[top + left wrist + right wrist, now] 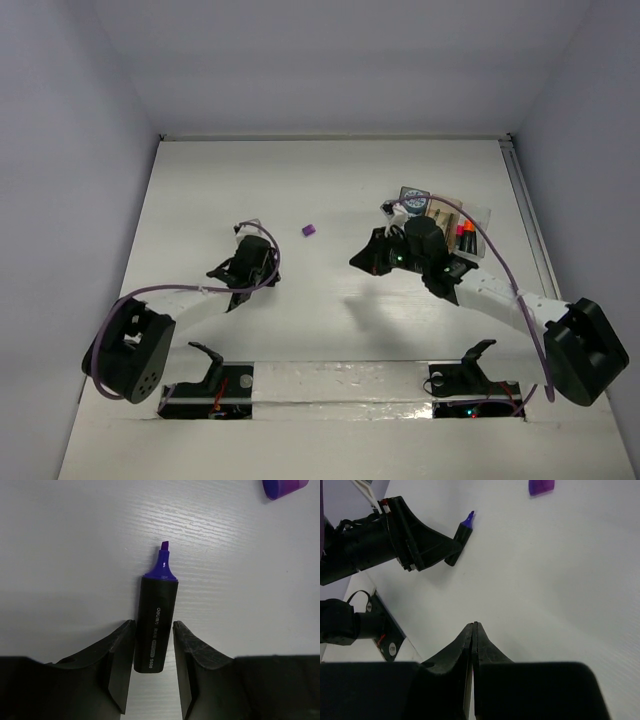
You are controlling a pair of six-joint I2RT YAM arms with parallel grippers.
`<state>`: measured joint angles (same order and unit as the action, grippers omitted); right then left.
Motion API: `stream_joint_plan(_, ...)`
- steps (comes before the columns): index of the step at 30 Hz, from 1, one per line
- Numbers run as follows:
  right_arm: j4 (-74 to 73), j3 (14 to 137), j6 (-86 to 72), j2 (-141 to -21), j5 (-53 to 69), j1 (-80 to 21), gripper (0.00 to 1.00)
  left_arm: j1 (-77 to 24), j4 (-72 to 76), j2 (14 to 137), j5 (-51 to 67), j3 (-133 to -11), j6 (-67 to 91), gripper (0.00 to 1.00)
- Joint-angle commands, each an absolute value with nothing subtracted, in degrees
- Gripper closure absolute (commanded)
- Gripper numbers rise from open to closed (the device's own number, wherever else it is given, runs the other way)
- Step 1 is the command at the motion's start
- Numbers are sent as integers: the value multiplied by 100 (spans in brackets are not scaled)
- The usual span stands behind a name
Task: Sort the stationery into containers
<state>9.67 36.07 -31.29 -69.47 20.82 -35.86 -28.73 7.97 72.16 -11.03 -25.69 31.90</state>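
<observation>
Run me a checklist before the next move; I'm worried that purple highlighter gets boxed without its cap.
1. Left end effector grips the purple highlighter: not yet, jaws still closing on its black body.
2. Highlighter capped: not ok, its tip is bare.
3. Purple cap located: ok, loose on the table, beyond the tip.
4. Right end effector free: ok, shut and holding nothing.
5. Room in the clear box: cannot tell, it is partly hidden in the top view.
</observation>
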Motion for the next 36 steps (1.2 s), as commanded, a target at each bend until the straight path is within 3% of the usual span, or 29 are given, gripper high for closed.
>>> stream_joint_plan(1,1275,3876,-3076,-7066,2048,-3708,92,-2830,1010,7321,-1011,-2768,3111,68)
stream_joint_plan(5,1292,3929,-3129,-7154,2048,-3761,85,-2830,1099,7418,-923,-2751,3181,82)
stream_joint_plan(6,1292,3964,-3146,-7172,2065,-3762,77,-2830,1116,7435,-923,-2751,3208,90)
stream_joint_plan(9,1327,4051,-3173,-7364,2144,-3762,61,-2830,1256,7427,-800,-2690,3243,100)
stream_joint_plan(15,1932,4140,-3620,-7857,2434,-3762,44,-2830,1652,7207,-528,-2408,3305,100)
stream_joint_plan(22,1980,4823,-3526,-8805,2251,-3814,43,-2830,1652,7006,-527,-2303,3419,100)
stream_joint_plan(28,637,6272,-2841,-10123,1680,-4069,55,-2830,1451,6172,-554,-2224,3472,100)
stream_joint_plan(32,-235,7065,-2505,-10792,1179,-4341,53,-2777,1415,5582,-510,-2110,3516,100)
stream_joint_plan(36,-869,7716,-2294,-11398,547,-4649,45,-2777,1336,5160,-527,-2057,3542,99)
